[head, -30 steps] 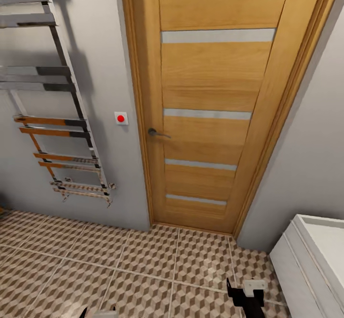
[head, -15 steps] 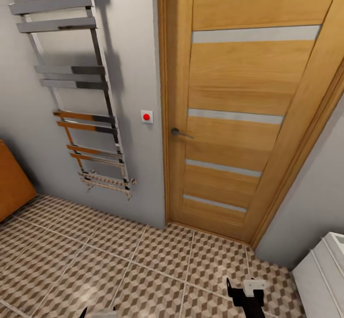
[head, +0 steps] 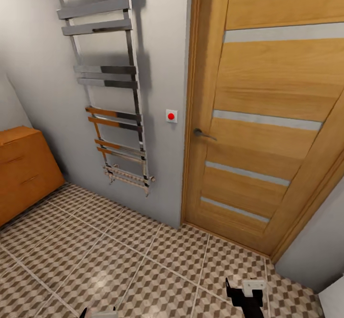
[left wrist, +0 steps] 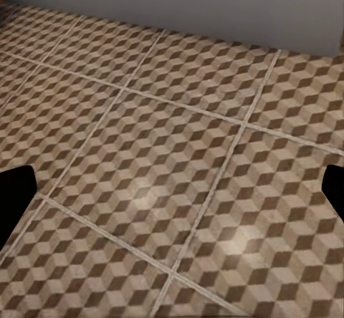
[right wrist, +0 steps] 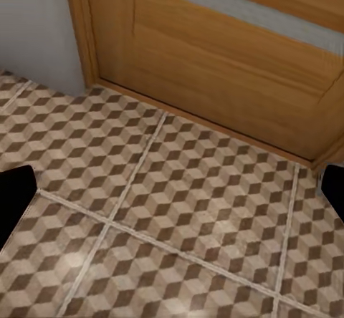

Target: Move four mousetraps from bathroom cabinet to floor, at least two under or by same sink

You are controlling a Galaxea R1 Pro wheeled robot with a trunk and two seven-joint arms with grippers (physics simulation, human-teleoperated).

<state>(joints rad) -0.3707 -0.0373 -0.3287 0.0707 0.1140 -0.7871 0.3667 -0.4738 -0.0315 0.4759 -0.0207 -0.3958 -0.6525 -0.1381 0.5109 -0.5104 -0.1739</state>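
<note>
Door (head: pixel 267 117) beside towel rail (head: pixel 107 83) (cabinet (head: pixel 24 169) far left).

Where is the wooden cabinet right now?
In the head view the cabinet stands at the far left edge on the bathroom floor, against the grey wall, left of the chrome towel rail and well left of the wooden door.

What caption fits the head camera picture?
Bathroom corner: orange-brown cabinet, chrome towel rail, closed wooden door, cube-patterned floor.

You face the bathroom floor (head: pixel 119 256), large square tiles printed with brown, beige and white cubes, split by pale grout lines. At your left, the orange-brown wooden cabinet (head: pixel 24 172) stands directly on it.
</note>
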